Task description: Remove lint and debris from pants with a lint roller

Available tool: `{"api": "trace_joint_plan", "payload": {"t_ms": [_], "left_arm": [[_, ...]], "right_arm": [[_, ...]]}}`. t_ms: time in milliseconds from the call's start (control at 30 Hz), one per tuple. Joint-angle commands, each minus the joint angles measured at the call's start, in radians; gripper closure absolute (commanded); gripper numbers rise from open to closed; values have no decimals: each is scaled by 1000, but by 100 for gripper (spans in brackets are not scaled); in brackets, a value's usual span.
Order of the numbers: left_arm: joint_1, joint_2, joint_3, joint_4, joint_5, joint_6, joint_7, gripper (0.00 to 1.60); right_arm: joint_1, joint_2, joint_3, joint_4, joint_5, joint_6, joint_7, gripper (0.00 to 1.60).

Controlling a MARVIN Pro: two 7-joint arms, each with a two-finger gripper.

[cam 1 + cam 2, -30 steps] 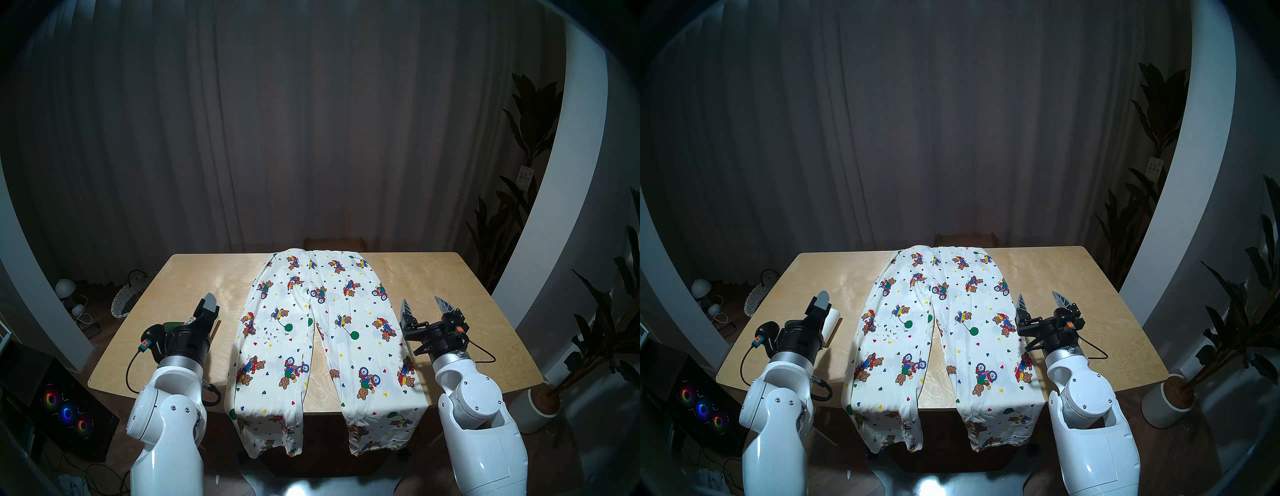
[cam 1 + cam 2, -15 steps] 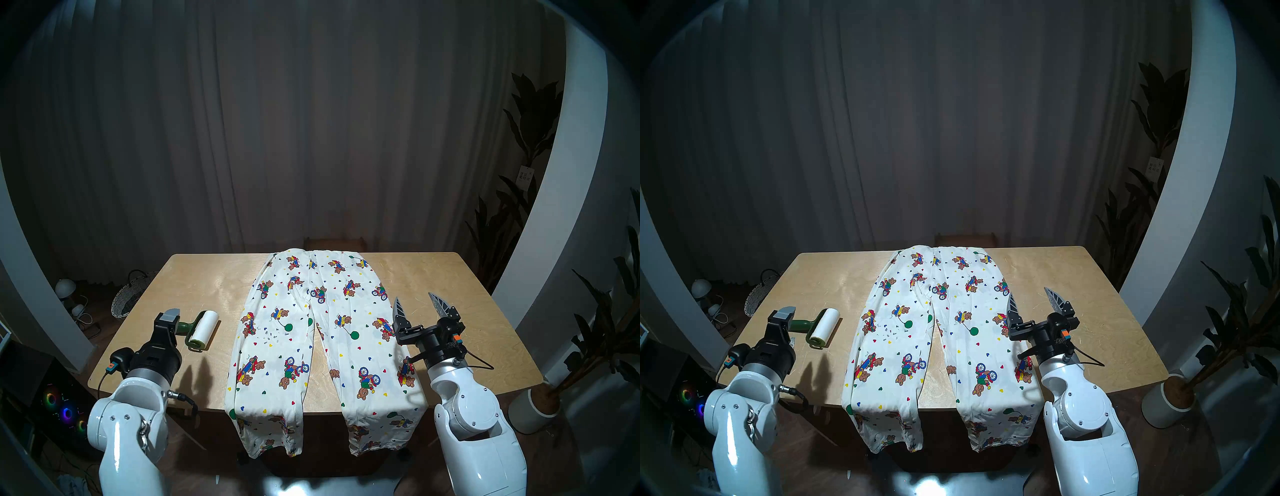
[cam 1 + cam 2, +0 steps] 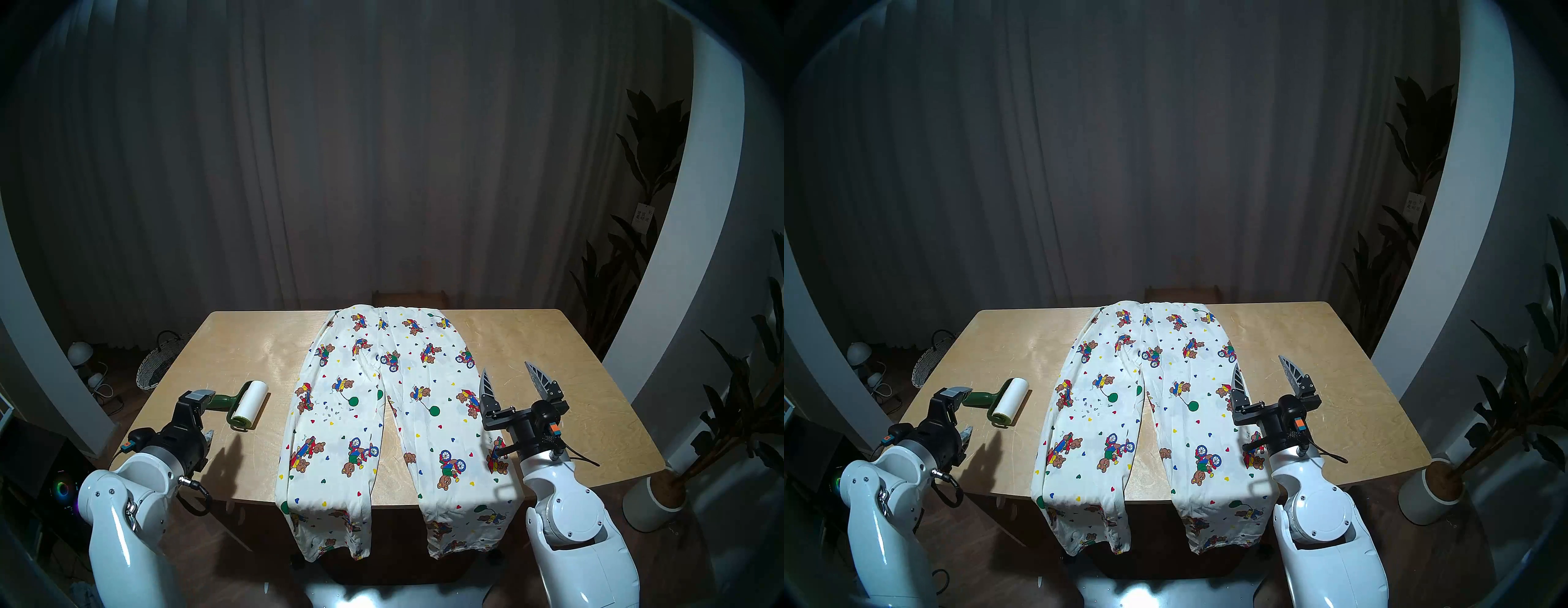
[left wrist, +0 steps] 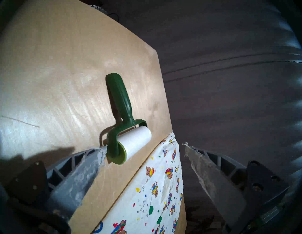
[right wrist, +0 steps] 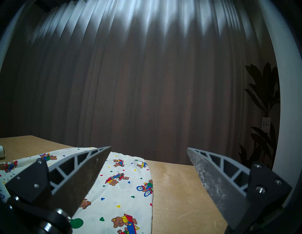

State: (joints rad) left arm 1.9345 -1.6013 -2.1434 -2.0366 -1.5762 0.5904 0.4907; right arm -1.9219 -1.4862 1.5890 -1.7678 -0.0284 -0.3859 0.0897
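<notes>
The cream pants (image 3: 382,424) (image 3: 1153,424) lie flat down the middle of the table, legs hanging over the near edge. A cluster of grey lint and debris (image 3: 333,411) (image 4: 143,205) sits on the left leg. The lint roller (image 3: 248,403) (image 3: 1006,401) (image 4: 129,130), green handle and white roll, lies on the table left of the pants. My left gripper (image 3: 204,416) (image 4: 145,146) is open just short of the handle, holding nothing. My right gripper (image 3: 507,370) (image 5: 148,147) hovers open over the right edge of the pants, empty.
The wooden table (image 3: 551,361) has bare surface on both sides of the pants. A woven basket (image 3: 155,365) stands on the floor at the left, a potted plant (image 3: 653,496) at the right, and a computer case with lit fans (image 3: 63,488) by my left arm.
My left arm has drawn back to the left and toward the near edge, uncovering the lint roller. My right gripper has shifted slightly left and nearer. Both stay open.
</notes>
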Motion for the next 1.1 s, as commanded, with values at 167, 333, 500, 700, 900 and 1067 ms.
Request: {"api": "trace_joint_plan", "payload": {"t_ms": [167,333,500,700,900,1067], "left_arm": [[-106,78,-35,79,-54,35,-32,0],[-115,85,-31,134,-58,48,-89,0],[-118,82,-22,180,-28,39,-163,0],[-124,73,-23,207,7,1,-223,0],[-144,72,-7,233,61,-55,-202,0],[-173,87,12,282,71,-59,-214,0]], "right_arm": [[55,-11,-22,-8,-43,-31,-26,0],[59,-15,-27,-5,-58,-34,-38,0],[62,-19,-30,-4,-72,-32,-55,0],[56,-22,-32,-13,-84,-29,-71,0],[40,-28,-35,-25,-94,-29,-89,0],[26,-31,-38,-44,-104,-24,-103,0]]}}
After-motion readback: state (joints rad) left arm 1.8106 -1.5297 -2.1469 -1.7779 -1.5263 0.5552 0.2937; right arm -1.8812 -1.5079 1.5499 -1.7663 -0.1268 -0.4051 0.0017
